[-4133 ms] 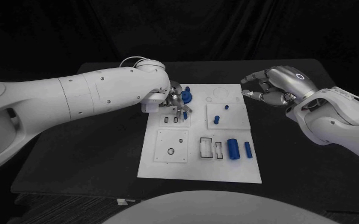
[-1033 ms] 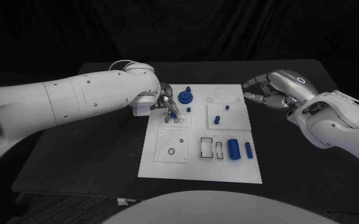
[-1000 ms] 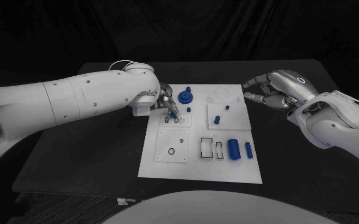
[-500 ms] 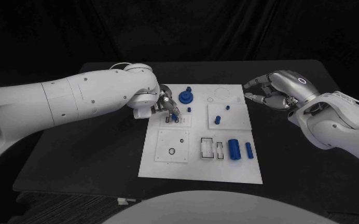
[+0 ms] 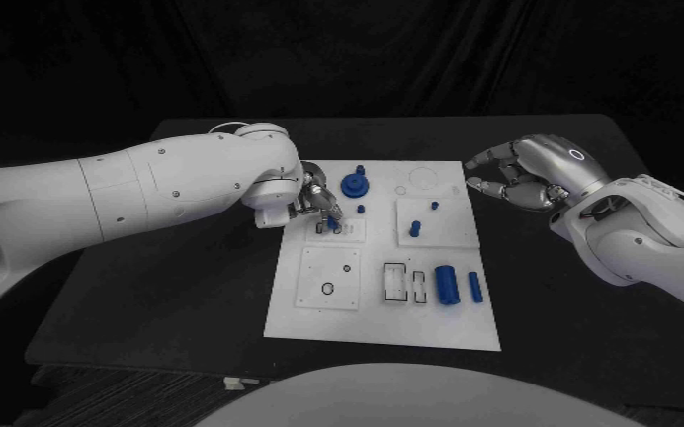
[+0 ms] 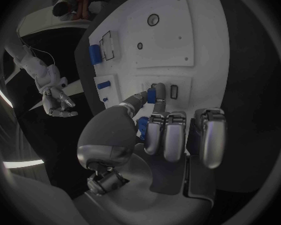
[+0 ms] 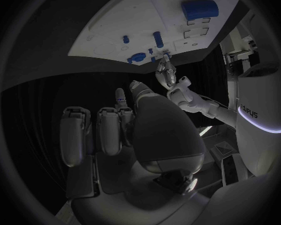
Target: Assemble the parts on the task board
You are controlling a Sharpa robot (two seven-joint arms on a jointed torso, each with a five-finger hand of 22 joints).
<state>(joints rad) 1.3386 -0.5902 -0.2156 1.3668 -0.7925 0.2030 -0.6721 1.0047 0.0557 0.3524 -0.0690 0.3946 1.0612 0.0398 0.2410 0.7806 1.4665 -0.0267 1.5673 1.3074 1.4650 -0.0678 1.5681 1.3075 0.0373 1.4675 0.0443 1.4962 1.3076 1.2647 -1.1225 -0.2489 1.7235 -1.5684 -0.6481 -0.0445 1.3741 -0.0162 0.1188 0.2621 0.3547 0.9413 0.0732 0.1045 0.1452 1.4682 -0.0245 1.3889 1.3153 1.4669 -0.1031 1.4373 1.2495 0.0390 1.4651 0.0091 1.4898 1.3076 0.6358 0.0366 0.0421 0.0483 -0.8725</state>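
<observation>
1. Left hand (image 5: 319, 200) reaches in low from the left arm, thumb and a finger pinching a small blue part (image 6: 151, 95).
2. Right hand (image 5: 531, 175) hangs raised, fingers curled in, empty.

the task board (image 5: 384, 289) looks like smooth matt white plastic. the blue parts (image 5: 444, 284) look like plain plastic. both hands, left (image 6: 156, 135) and right (image 5: 525, 178), gleam like brushed silver metal. the table (image 5: 157, 289) is matt black.

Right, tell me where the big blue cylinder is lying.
In the head view the big blue cylinder lies on the task board in its near right part, between a rectangular slot and a slimmer blue piece.
</observation>
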